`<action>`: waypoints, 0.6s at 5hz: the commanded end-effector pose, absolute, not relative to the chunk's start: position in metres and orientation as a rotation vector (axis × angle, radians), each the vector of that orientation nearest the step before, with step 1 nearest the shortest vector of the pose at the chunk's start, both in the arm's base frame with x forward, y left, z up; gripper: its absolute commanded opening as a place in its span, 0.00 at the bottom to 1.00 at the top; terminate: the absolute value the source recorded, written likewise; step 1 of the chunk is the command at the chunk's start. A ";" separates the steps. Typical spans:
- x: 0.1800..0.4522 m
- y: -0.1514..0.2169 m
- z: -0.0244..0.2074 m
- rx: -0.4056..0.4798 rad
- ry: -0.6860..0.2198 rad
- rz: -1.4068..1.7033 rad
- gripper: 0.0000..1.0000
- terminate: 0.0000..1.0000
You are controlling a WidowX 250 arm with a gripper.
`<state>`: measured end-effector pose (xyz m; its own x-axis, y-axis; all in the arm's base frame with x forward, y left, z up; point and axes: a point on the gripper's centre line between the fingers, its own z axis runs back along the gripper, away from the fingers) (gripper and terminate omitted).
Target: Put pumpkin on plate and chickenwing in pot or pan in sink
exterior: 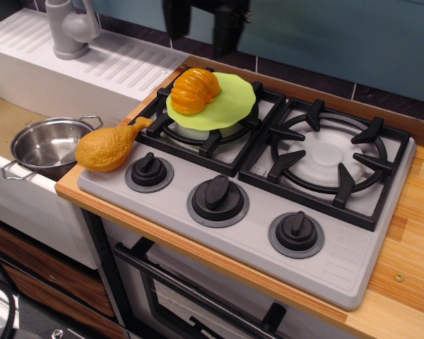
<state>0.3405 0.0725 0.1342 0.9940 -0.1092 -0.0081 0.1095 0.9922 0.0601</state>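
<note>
pumpkin (195, 90) is on the plate (230, 104), sitting on its left part, so i'd call that half of the job done. plate rests on the grate of the left burner (205, 131) of the stove (254, 205), not on the counter. chickenwing (110, 146) is not in the pot (48, 145) yet: it lies on the stove's front left corner, fat end hanging toward the sink (7, 123), bone end pointing up-right toward the burner, just beside the leftmost knob (149, 171). pot stands in the sink basin, empty as far as i can see, close to the chickenwing's fat end; can't tell if the two touch, the wing overlaps the pot's rim from this angle. gripper (205, 25) is up at the top edge of frame, above and behind the plate, well clear of both toys. only the lower ends of two dark fingers (227, 35) show, with a gap between them and nothing in it, so it reads as spread and holding nothing, but how wide i can't tell since the rest is cropped. faucet (69, 27) and drainboard (120, 60) are behind the basin, out of the way. what's left, by my read: come down on the chickenwing, lift it, carry it the short hop left over the sink wall and drop it in the pot. grab looks a bit awkward, since the body is rounded and sits half off the stove edge, so a nudge could roll it into the basin beside the pot rather than in it.
</note>
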 end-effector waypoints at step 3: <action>0.319 0.124 0.147 0.155 -0.170 -0.090 1.00 0.00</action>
